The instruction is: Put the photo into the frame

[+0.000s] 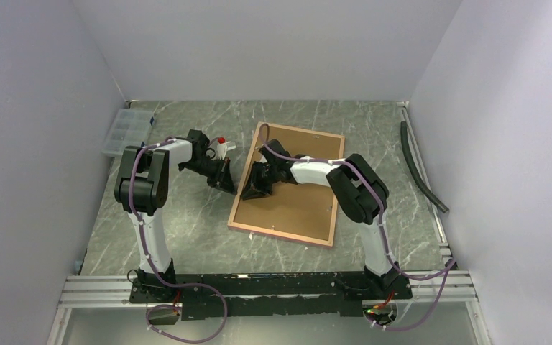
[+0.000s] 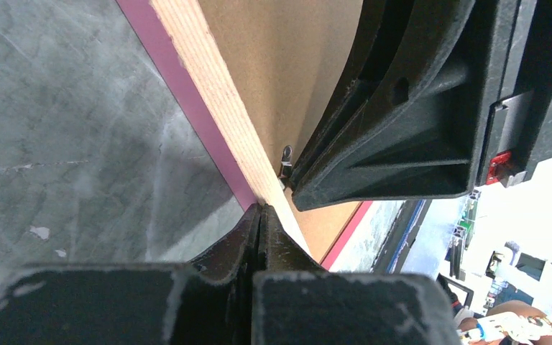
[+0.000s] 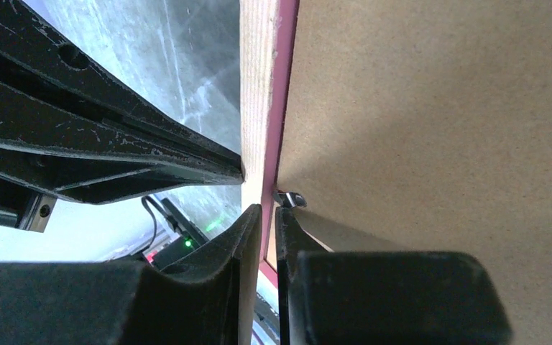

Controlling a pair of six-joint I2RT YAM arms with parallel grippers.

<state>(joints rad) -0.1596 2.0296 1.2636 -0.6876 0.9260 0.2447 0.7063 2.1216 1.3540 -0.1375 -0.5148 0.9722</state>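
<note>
Along one frame's point(image 1: 280, 235) rail sit two end effectors point(image 1: 230, 188) point(image 1: 247, 192).

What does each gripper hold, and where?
Left gripper: shut, holding nothing, tip on the frame rail. Right gripper: nearly closed at the rail's inner edge; grip cannot be told.

Pink-edged frame point(image 1: 280, 234), tan back up

Soft even overhead light, faint shadows; near blur and overexposed backgrounds in wrist views
</note>
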